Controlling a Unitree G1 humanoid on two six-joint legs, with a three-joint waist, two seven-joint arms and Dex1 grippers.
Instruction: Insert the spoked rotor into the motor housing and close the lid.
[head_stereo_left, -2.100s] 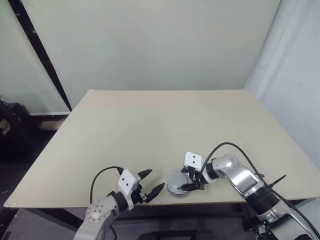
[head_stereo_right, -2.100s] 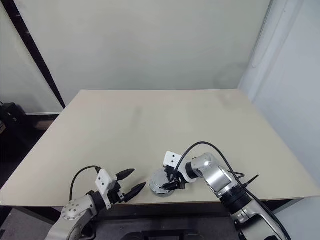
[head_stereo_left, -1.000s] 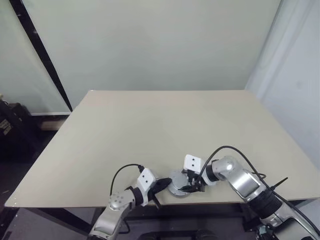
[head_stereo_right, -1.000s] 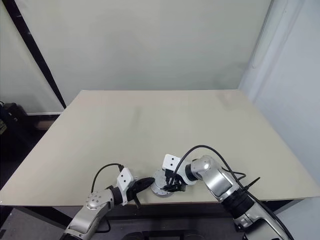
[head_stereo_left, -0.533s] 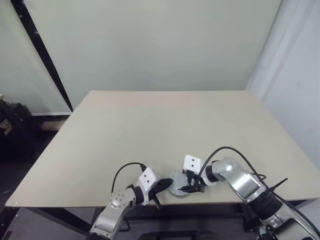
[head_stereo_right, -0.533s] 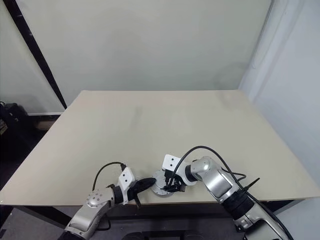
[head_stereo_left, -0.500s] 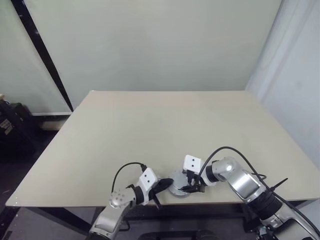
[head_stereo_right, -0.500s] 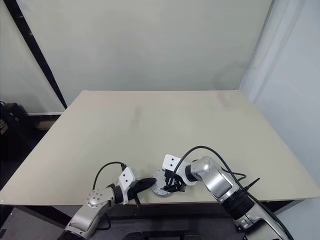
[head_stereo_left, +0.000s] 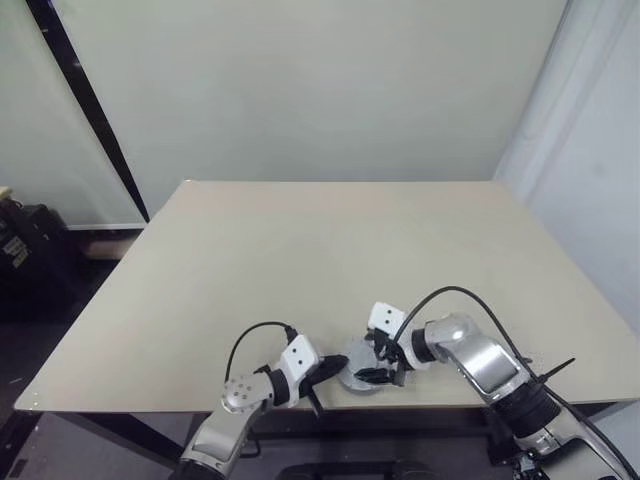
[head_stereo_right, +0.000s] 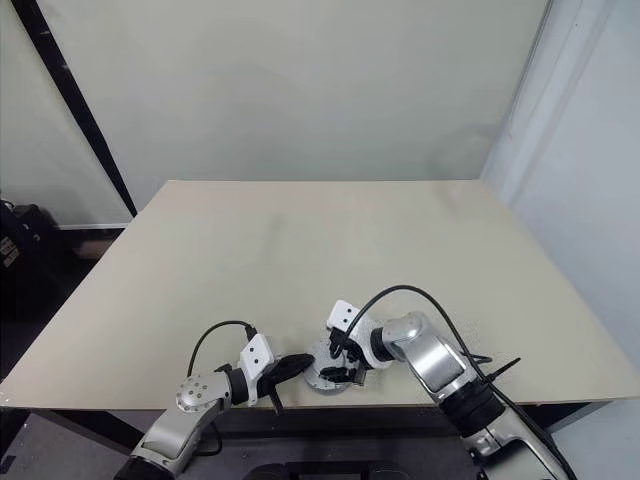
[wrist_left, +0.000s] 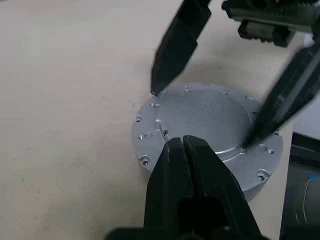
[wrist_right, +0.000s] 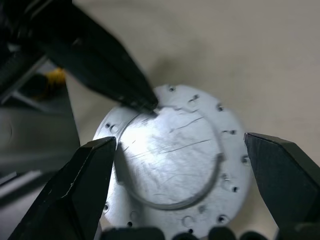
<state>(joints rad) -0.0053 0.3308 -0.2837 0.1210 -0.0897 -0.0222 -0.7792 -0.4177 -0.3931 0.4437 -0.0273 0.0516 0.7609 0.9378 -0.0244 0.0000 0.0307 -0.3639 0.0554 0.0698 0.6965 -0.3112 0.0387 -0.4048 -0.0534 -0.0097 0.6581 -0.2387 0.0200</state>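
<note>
- Lid (wrist_left: 205, 122), plain grey face up, sits near the table's (head_stereo_left: 300, 250) front edge.
- Left gripper (wrist_left: 181, 142), fingers pressed together, touches its rim.
- Right gripper (wrist_right: 180, 150) straddles it, fingers spread wide.

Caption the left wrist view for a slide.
Shut left gripper presses the round grey metal lid; open right gripper straddles it.

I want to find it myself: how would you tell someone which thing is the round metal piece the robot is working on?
Look at the big beige table, then at its near edge, where the two black-fingered grippers meet. Between them sits the lid, a dull grey metal disc with a plain raised round centre and tiny holes around its rim. It is the one loose thing on the table.
</note>
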